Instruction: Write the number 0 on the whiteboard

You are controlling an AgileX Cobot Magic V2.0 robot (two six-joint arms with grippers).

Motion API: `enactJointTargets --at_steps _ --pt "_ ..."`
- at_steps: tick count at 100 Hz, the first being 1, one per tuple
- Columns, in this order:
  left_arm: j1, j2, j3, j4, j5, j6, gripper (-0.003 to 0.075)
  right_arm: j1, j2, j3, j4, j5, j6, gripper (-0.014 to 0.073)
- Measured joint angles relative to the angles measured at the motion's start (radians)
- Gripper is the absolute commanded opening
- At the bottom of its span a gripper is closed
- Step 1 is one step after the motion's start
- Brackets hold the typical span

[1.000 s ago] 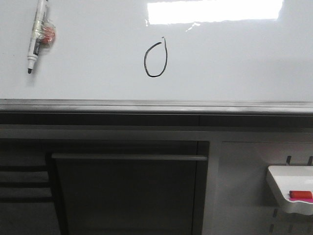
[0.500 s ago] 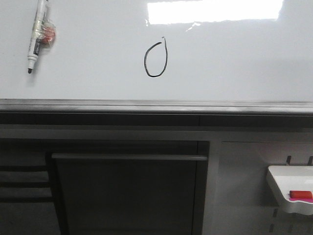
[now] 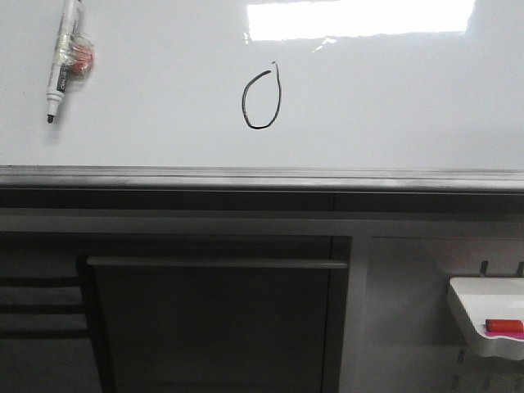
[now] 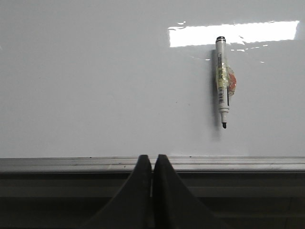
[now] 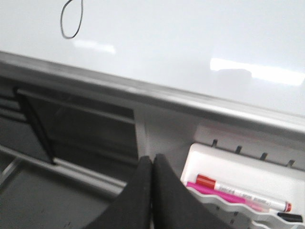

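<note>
Already, a hand-drawn black oval, the number 0 [image 3: 261,100], stands on the large glossy white whiteboard [image 3: 393,106], about midway between its left and right edges and somewhat above the grey metal edge strip [image 3: 262,177] along the bottom; it is taller than wide, leans slightly, and carries a thin tail at its upper right. Judged from this, the writing is done.

Starting at the board's left, a slim white marker with a black tip [image 3: 60,56] clings to the surface near the upper left corner, its long axis nearly upright and its tip pointing down toward the strip; a small reddish piece sits at its side, probably a magnet. The left gripper [image 4: 152,164] has its black fingers pressed together on nothing, and hangs in front of the bottom strip, below the marker and clear of it. The left arm is the nearer one to the marker, so any further stroke would call for it to reach up and grasp the barrel across its width.

Toward the right, the right gripper [image 5: 152,164] is likewise clenched and empty, below the board, with the 0 up and away from it. A small white tray [image 5: 224,164] beneath the board's lower right holds a red-capped marker [image 5: 243,192].
</note>
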Motion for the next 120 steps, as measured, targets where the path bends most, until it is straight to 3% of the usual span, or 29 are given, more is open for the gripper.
enactJointTargets --at_steps 30,74,95,120 --pt "0.000 0.000 0.000 0.000 0.000 0.000 -0.0020 -0.084 -0.201 0.305 0.022 -0.357 -0.005 -0.0073" --pt "0.000 0.000 0.000 0.000 0.000 0.000 -0.0020 -0.098 -0.207 0.305 0.031 -0.414 0.003 -0.0073" --pt "0.000 0.000 0.000 0.000 0.000 0.000 -0.0020 -0.098 -0.207 0.305 -0.398 -0.438 0.401 -0.0073" --pt "0.000 0.000 0.000 0.000 0.000 0.000 -0.0020 -0.098 -0.207 0.305 -0.450 -0.438 0.472 -0.0073"
